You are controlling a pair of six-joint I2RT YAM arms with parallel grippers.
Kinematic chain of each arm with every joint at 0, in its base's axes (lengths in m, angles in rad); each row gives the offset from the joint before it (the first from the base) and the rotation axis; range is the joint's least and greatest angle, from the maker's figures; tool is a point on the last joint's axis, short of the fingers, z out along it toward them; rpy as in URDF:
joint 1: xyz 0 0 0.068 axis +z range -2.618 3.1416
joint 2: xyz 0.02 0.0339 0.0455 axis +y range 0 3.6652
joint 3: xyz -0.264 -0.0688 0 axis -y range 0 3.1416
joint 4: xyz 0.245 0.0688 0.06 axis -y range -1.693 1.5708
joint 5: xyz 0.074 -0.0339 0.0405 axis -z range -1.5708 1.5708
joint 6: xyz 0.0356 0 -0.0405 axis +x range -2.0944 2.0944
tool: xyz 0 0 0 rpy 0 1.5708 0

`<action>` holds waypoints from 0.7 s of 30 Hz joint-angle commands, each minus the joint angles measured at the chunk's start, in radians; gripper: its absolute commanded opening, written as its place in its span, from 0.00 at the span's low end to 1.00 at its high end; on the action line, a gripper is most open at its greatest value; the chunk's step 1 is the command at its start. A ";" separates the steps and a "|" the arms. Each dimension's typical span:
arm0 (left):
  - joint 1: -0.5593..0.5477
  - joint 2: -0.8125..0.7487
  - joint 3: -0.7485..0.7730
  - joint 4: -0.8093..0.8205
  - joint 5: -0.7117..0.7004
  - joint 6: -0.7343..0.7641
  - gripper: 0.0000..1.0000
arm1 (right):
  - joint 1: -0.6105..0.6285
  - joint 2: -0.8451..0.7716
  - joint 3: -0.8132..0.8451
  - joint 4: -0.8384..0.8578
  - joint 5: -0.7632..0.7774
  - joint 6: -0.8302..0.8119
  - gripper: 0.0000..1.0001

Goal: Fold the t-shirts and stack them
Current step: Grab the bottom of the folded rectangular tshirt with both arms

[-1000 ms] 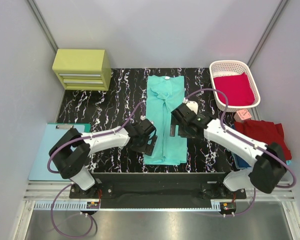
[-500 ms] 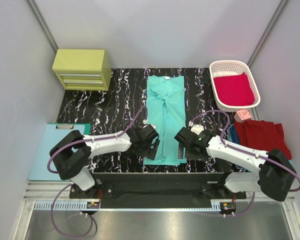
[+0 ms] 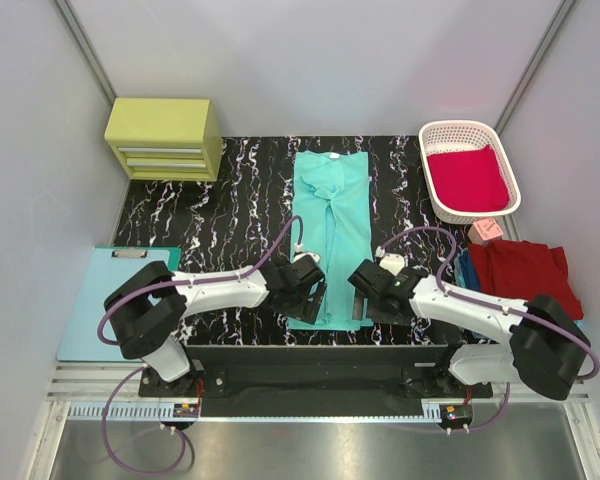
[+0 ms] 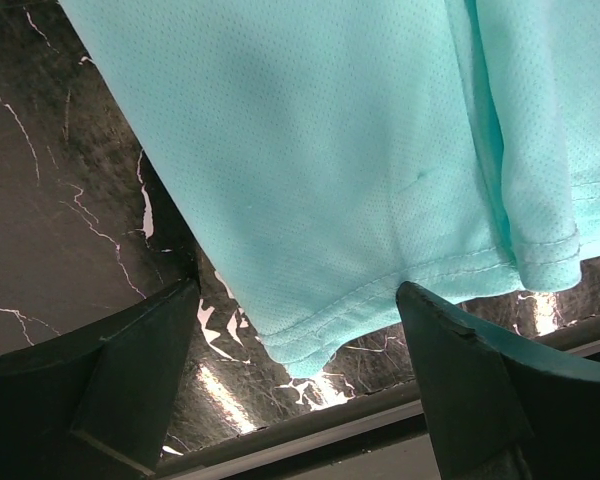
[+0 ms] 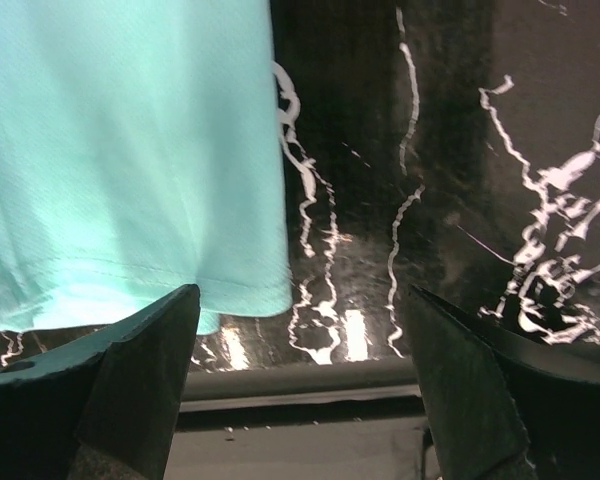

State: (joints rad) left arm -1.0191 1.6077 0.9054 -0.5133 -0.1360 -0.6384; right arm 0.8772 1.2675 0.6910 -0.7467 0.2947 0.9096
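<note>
Your table, seen from above: four t-shirts: mint-teal shirt (image 3: 332, 225), crimson shirt (image 3: 468, 178), dark red shirt (image 3: 528, 268), blue shirt (image 3: 465, 268) mostly hidden | one white basket (image 3: 458, 125) | one yellow-green drawer unit (image 3: 160, 122) | one pale blue clipboard (image 3: 85, 320) | one small pink item (image 3: 486, 229) | two grippers at your command: left gripper (image 3: 315, 296), right gripper (image 3: 366, 300)

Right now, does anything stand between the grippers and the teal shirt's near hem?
Nothing visible does. The left gripper and right gripper are open, each at a near corner of the shirt.
</note>
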 commanded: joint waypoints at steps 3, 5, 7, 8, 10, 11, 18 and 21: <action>-0.009 0.011 -0.019 0.013 0.019 -0.038 0.88 | 0.013 0.015 0.034 0.086 0.006 -0.011 0.89; -0.009 0.011 -0.020 0.012 0.019 -0.038 0.88 | 0.014 0.027 0.036 0.099 0.001 -0.018 0.89; -0.009 0.011 -0.020 0.007 0.016 -0.037 0.88 | 0.014 0.065 0.038 0.112 -0.015 -0.023 0.88; -0.009 0.011 -0.020 0.007 0.015 -0.035 0.88 | 0.014 0.079 0.038 0.124 -0.022 -0.023 0.88; -0.009 0.009 -0.022 0.007 0.012 -0.033 0.87 | 0.017 0.111 0.036 0.132 -0.038 -0.020 0.85; -0.009 0.011 -0.022 0.007 0.012 -0.032 0.88 | 0.017 0.119 0.036 0.132 -0.042 -0.020 0.78; -0.009 0.018 -0.031 0.007 0.016 -0.030 0.86 | 0.020 0.135 0.035 0.124 -0.062 -0.017 0.55; -0.009 0.012 -0.039 0.006 0.016 -0.027 0.84 | 0.019 0.116 0.027 0.104 -0.063 -0.009 0.34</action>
State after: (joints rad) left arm -1.0195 1.6077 0.9031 -0.5133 -0.1436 -0.6468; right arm 0.8848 1.3941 0.7033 -0.6239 0.2401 0.8883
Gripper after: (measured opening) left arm 0.857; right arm 0.489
